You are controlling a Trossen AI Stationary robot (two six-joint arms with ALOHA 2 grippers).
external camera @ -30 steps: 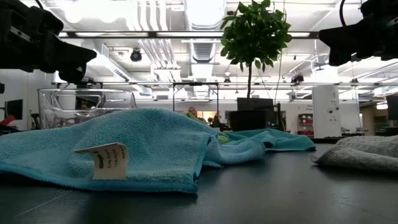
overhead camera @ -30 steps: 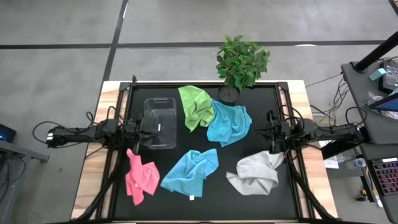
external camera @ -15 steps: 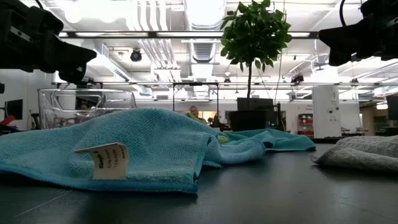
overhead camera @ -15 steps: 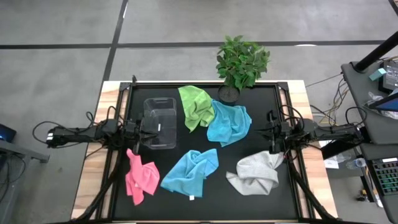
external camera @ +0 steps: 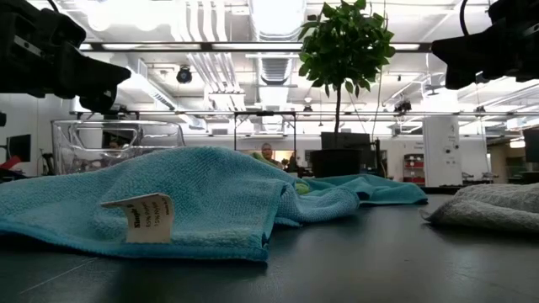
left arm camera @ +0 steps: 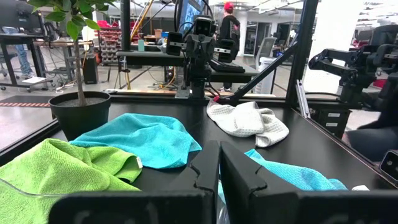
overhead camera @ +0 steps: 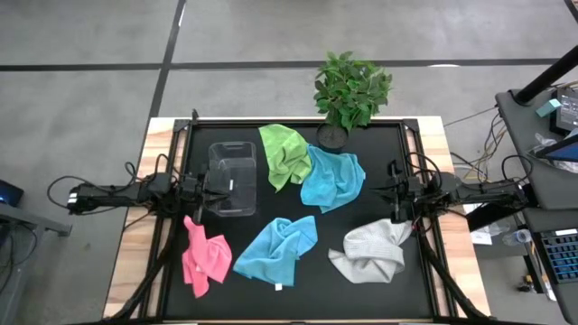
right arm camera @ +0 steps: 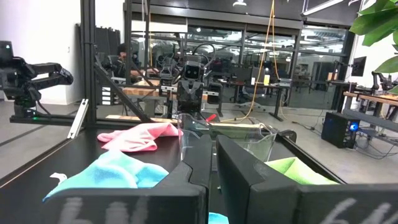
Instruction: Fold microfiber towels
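High view from above: five crumpled towels lie loose on the black counter [overhead camera: 415, 271], none folded yet. A green towel [overhead camera: 284, 153] sits at the back, touching a blue towel [overhead camera: 332, 178] just beside it; a second blue towel [overhead camera: 278, 248] lies at front centre, a pink towel [overhead camera: 205, 256] at front left, and a grey-white towel [overhead camera: 370, 251] at front right. A clear bin [overhead camera: 232, 178] stands back left of centre, and a potted plant [overhead camera: 350, 90] at the back edge. The left hand [overhead camera: 209, 192] hangs over the bin's edge, fingers together and holding nothing. The right hand [overhead camera: 396, 200] waits near the grey-white towel, likewise closed and holding nothing. Folding seems not yet begun; the next move likely calls for opening a hand, lowering onto one towel and spreading it flat.
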